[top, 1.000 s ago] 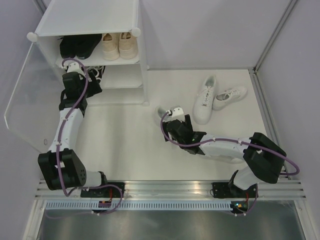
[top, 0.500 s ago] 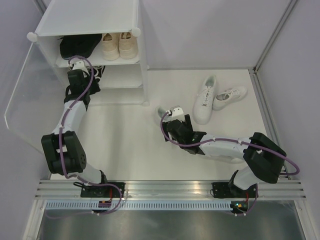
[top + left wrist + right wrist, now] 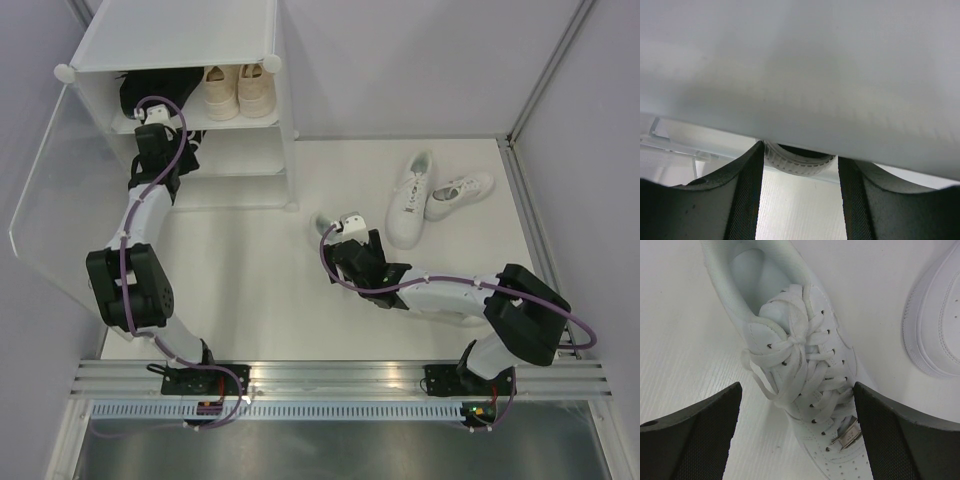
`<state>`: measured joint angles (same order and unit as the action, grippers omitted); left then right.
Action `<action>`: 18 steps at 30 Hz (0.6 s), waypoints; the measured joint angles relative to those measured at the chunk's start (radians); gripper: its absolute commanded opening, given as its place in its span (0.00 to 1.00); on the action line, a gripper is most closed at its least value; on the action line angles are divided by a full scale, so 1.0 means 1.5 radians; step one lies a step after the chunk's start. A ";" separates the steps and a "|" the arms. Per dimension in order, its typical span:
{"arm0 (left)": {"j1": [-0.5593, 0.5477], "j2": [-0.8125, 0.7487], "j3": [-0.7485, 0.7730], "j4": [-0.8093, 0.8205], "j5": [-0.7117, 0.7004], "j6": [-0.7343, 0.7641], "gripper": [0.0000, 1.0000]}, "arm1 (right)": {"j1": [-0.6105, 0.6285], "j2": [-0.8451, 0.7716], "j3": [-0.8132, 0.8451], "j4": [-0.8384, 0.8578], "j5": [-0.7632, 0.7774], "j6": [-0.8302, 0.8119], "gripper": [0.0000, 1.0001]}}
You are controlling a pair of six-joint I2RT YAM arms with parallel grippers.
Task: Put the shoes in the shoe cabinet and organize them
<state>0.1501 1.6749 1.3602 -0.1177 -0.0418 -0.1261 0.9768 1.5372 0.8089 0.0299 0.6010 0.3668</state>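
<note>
The white shoe cabinet stands at the back left. Its top shelf holds a beige pair and black shoes. My left gripper reaches into the middle tier under a shelf panel. There the left gripper is shut across the white ribbed sole of a black-and-white shoe. My right gripper hangs open over a white lace-up shoe on the floor. In the right wrist view that white shoe lies between the spread fingers of the right gripper.
Two more white shoes lie at the right of the floor. The toe of one shows in the right wrist view. The cabinet's frosted door swings open to the left beside my left arm.
My left arm has pushed further into the cabinet's middle tier and its jaws have closed in on the shoe's sole. The right arm has stayed where it was.
</note>
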 measured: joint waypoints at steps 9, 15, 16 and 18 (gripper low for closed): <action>0.000 0.014 0.026 -0.026 0.002 0.003 0.34 | 0.000 0.010 0.007 -0.005 0.009 -0.005 0.95; -0.001 0.021 0.028 -0.023 0.006 0.003 0.36 | 0.000 0.011 0.008 -0.006 0.011 -0.006 0.96; -0.001 0.021 0.028 -0.022 0.006 0.003 0.36 | 0.000 0.011 0.008 -0.006 0.011 -0.006 0.95; -0.001 0.020 0.023 -0.015 0.006 0.003 0.36 | 0.000 0.011 0.008 -0.006 0.011 -0.006 0.96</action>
<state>0.1486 1.7042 1.3952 -0.1406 -0.0326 -0.1219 0.9768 1.5532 0.8215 0.0212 0.6178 0.3584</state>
